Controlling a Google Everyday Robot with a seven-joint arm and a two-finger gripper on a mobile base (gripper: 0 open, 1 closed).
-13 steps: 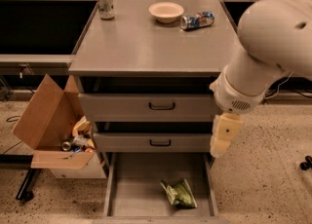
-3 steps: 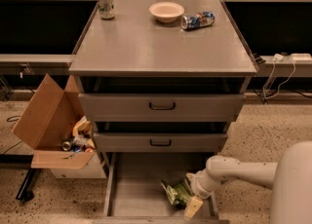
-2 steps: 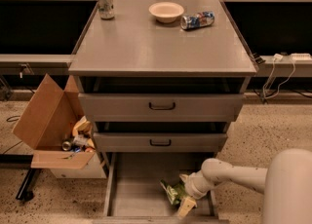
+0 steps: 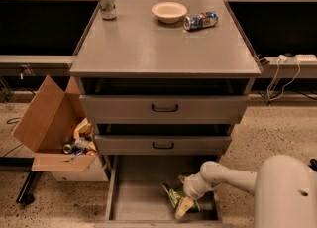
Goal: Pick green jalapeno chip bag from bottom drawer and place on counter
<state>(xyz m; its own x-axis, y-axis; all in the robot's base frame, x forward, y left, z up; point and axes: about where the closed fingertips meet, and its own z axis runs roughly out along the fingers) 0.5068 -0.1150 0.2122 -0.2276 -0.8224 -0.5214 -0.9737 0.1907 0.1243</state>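
gripper [image 4: 184, 207] in bottom drawer [image 4: 133, 192], partly covering chip bag [image 4: 172, 195]

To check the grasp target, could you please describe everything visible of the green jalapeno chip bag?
The green jalapeno chip bag is a small, crinkled green foil pouch with pale patches. It lies on the grey floor of the open bottom drawer, right of centre. The end effector, reaching in from the right, overlaps its right side and hides part of it.
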